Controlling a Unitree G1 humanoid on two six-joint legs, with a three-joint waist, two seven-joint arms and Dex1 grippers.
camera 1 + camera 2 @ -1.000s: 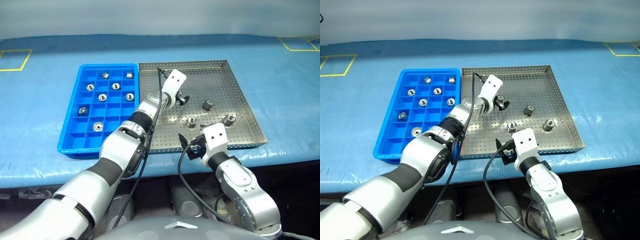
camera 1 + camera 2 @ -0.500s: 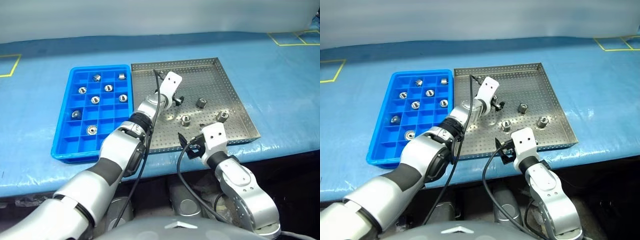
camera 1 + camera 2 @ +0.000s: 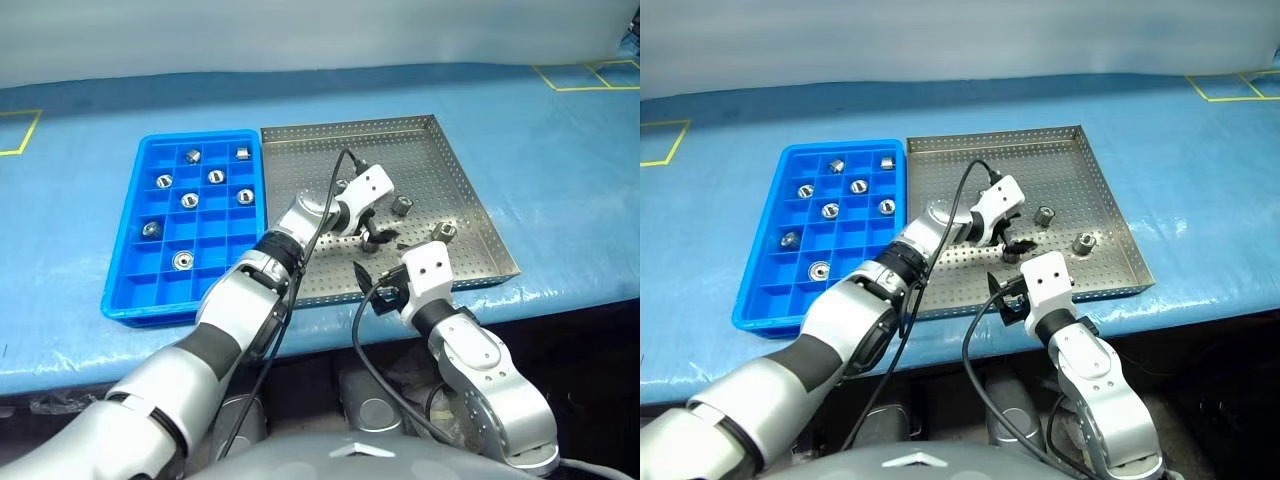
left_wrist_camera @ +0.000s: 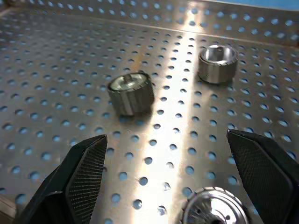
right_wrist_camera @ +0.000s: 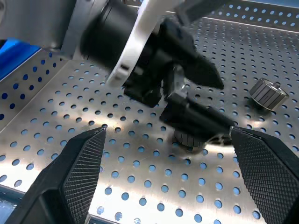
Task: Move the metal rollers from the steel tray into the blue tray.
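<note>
The steel tray (image 3: 440, 150) lies in the middle of the blue table, and the blue tray (image 3: 128, 270) sits against its left side. Several metal rollers (image 3: 188, 198) rest in the blue tray's compartments. Four rollers lie on the steel tray's perforated floor. My left gripper (image 3: 377, 238) hangs open and low over the nearest roller (image 4: 212, 207), its fingers on either side of it but not closed. Two other rollers (image 3: 403, 205) (image 3: 443, 231) lie just beyond it, to the right, and one lies farther back, behind my left gripper. My right gripper (image 3: 375, 285) stands open at the steel tray's front rim, holding nothing.
Blue sheeting covers the table, with yellow tape marks (image 3: 575, 78) at the far corners. The table's front edge runs just below both trays. My two grippers sit close together over the front of the steel tray (image 5: 56, 116).
My left gripper has swung back toward the tray's front, turned to the right and moved over the nearest roller. The right gripper has stayed put. The camera view shifted slightly.
</note>
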